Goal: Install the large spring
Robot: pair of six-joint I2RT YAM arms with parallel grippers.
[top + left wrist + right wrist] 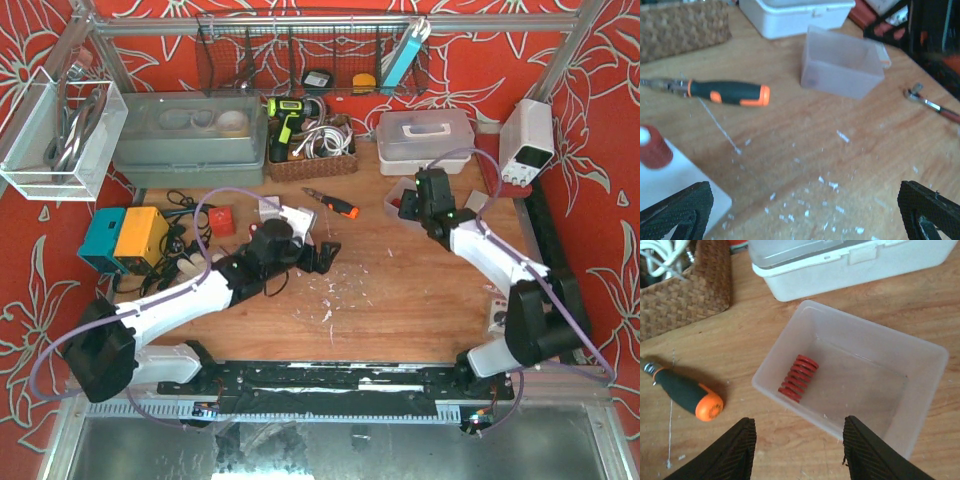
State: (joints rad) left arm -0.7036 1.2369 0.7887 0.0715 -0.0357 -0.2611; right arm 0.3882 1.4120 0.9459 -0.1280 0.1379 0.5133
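Note:
The large spring [798, 378] is red and lies on its side in a translucent plastic bin [920, 390], near the bin's left wall. My right gripper [797, 452] is open and empty, hovering just above the bin's near rim; in the top view it [410, 207] covers the bin. My left gripper [805, 222] is open and empty over bare wood strewn with white chips; it shows mid-table in the top view [322, 256]. A white plate [675, 177] carrying a small red cylinder [652, 148] lies by its left finger. The bin also shows in the left wrist view [842, 67].
A black and orange screwdriver [335, 205] lies left of the bin. A white lidded box [425, 138] and a wicker basket [310, 160] stand behind it. A ratchet [932, 102] lies to the right. A red block [221, 222] and a yellow and teal box [125, 238] sit at the left.

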